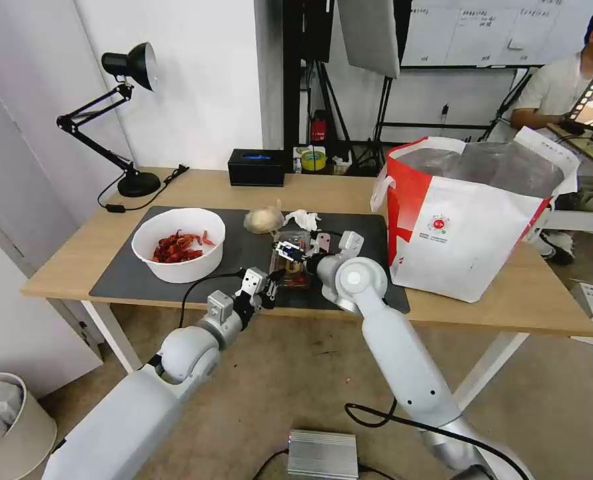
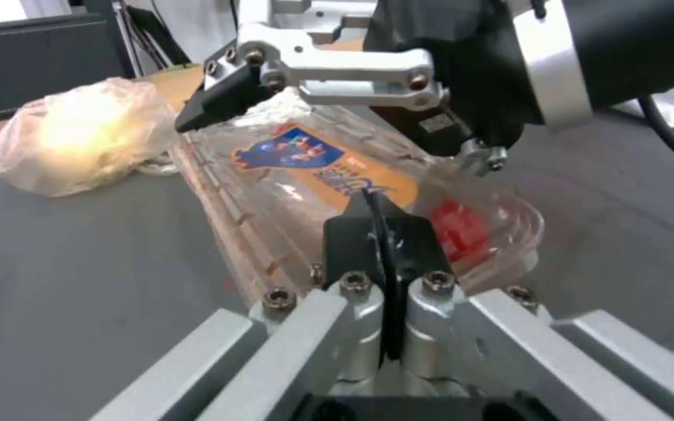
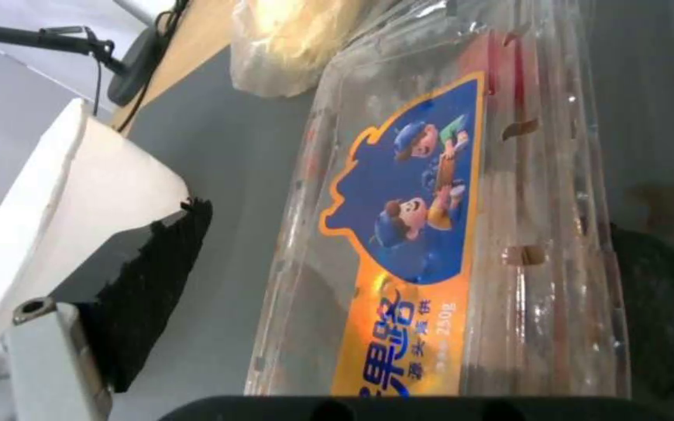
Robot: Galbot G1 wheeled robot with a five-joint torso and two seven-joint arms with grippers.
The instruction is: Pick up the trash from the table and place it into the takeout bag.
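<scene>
Clamshell tray (image 1: 292,261) lies on the dark grey mat (image 1: 120,273) of the wooden table (image 1: 516,300), its long axis running from the near edge toward the wall. A black desk lamp (image 1: 133,120) stands at the far left corner; the takeout bag (image 1: 470,220) gapes open on the right. Left pincer (image 2: 376,234) sits pressed together at the tray's near end. Right pincer (image 1: 290,252) straddles the tray, fingers apart. The right wrist view reads the tray's blue-and-orange label (image 3: 415,234); the head view takes in the bowl (image 1: 178,244), yellowish bag (image 1: 263,220) and tissue wad (image 1: 303,219).

The tray (image 1: 291,261) lies between both claws on the mat (image 1: 243,257); bowl (image 1: 178,244) left, bag (image 1: 473,220) right, tissue (image 1: 302,219) behind.
</scene>
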